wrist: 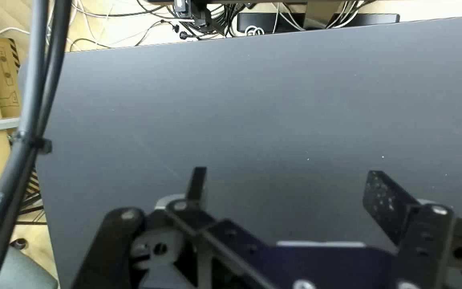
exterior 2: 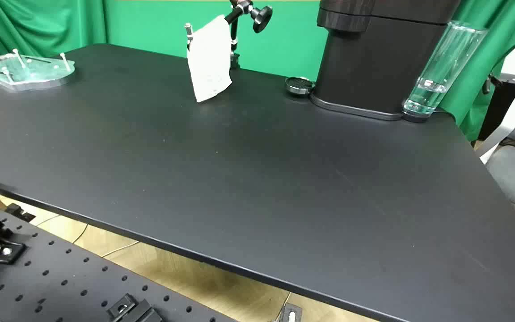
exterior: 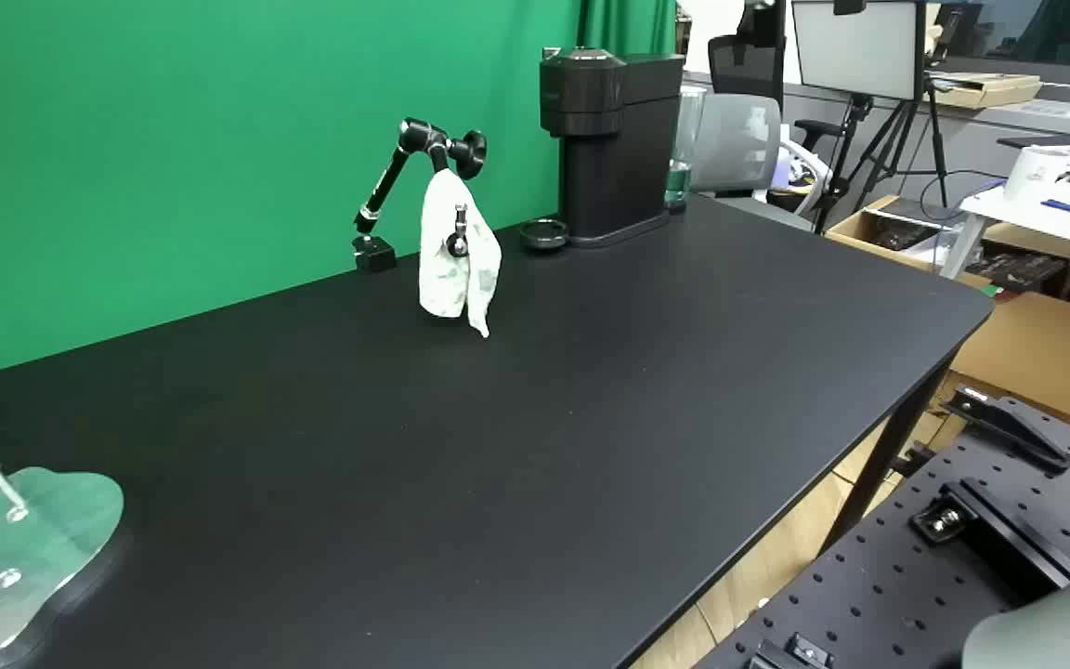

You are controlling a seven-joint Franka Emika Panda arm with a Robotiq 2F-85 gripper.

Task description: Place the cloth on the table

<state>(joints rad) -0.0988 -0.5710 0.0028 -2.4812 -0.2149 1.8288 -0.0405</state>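
The white cloth [exterior: 443, 279] hung over a black articulated mounting arm [exterior: 422, 137], near the coffee machine [exterior: 609, 149] and in front of the green curtain [exterior: 219, 139]; in the wrist view the end effector [wrist: 285, 176] stood above the tabletop [wrist: 255, 100], its two jaws spread wide apart with nothing held between them.

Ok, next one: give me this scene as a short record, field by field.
object: white cloth, hanging on a black jointed stand
surface: black table
grasp: none; fingers apart
also there: coffee machine, part-filled clear cylinder, small round tray, pegged clear board
status: cloth not yet laid on the table
unclear: whether its lowest tip touches the table
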